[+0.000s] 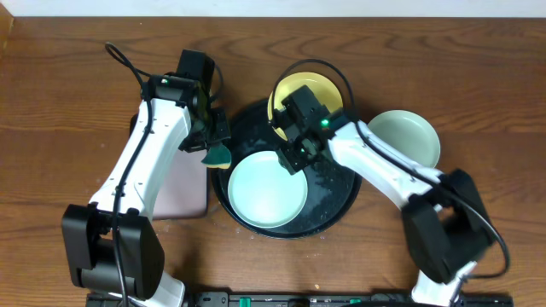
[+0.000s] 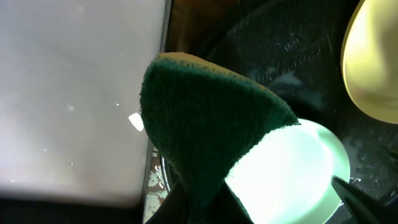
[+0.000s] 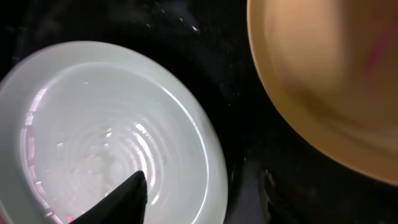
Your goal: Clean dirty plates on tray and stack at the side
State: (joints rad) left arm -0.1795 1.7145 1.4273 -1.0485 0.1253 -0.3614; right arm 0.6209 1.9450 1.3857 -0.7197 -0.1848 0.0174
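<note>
Pink tray (image 1: 183, 192): leftmost; pale specks show only in the left wrist view.
Left gripper (image 1: 213, 147): pinching green sponge (image 1: 220, 157).
Black tray (image 1: 333, 200): holds mint plate (image 1: 267, 189); yellow plate (image 1: 311, 89) overlaps its far rim.
Right gripper (image 1: 294, 155): spread above the mint plate's rim, holding nothing.
Second mint plate (image 1: 405, 136): on table (image 1: 68, 102), seen from overhead only.
</note>
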